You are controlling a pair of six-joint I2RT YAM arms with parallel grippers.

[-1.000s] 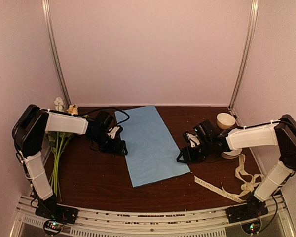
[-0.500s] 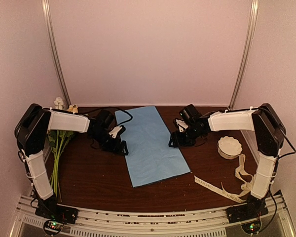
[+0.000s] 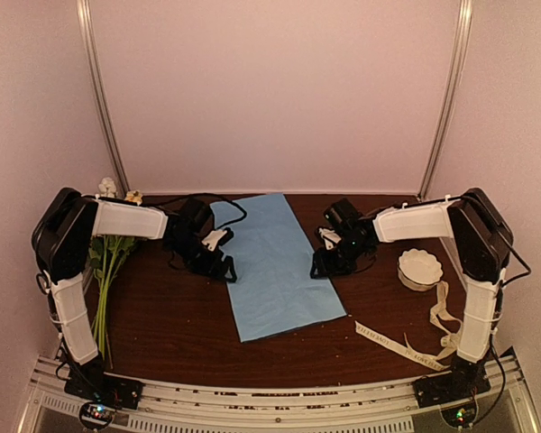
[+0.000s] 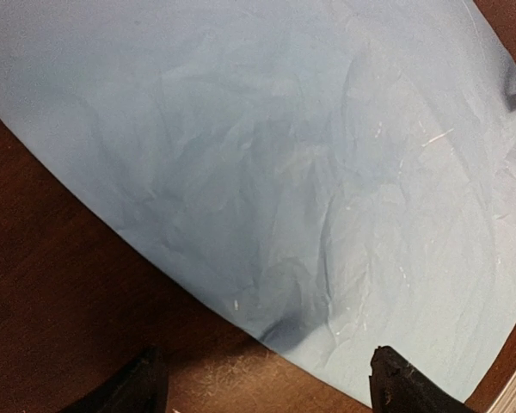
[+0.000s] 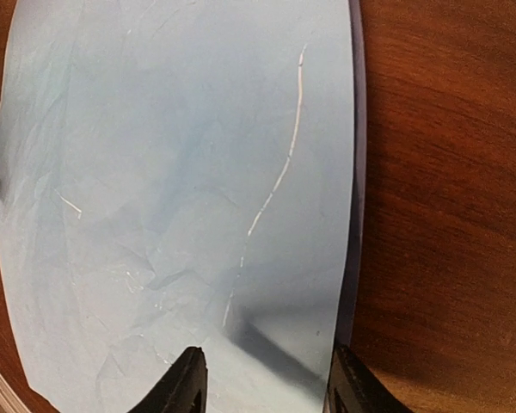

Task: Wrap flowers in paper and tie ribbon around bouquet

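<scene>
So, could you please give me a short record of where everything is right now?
paper: flat on the table, light blue face up
left gripper: open, at the paper's left edge
right gripper: open, tips at the paper's right edge
flowers: lying far left, off the paper
ribbon: loose, front right
bowl: white, right of the paper
</scene>
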